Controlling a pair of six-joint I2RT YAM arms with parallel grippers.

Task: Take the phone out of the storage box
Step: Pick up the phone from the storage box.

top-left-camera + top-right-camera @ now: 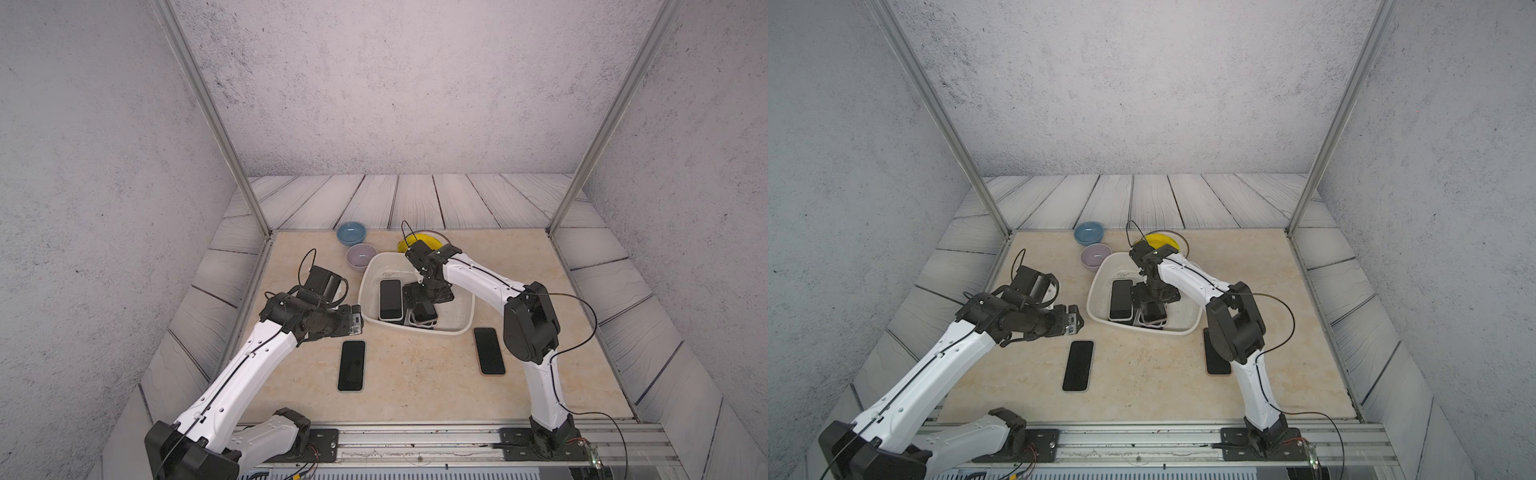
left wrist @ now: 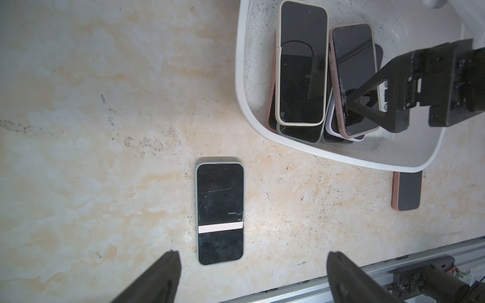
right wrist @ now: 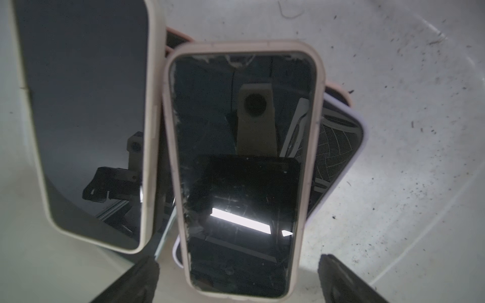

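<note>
The white storage box (image 1: 457,329) sits mid-table and holds several stacked phones. A cream-cased phone (image 1: 390,300) lies on the left pile. A pink-cased phone (image 3: 241,170) with a cracked screen tops the right pile. My right gripper (image 3: 237,259) reaches down into the box, open, with its fingers either side of that pink phone's near end and gaps on both sides. My left gripper (image 2: 252,254) hovers open over bare table left of the box, holding nothing. In the left wrist view, the box (image 2: 240,78) and the right gripper (image 2: 350,102) both show.
Two phones lie flat on the table: a grey-green-cased one (image 1: 351,365) in front of the box and a pink-cased one (image 1: 489,351) by the right arm. A blue bowl (image 1: 351,232), a lilac bowl (image 1: 360,256) and a plate of bananas (image 1: 419,241) stand behind the box.
</note>
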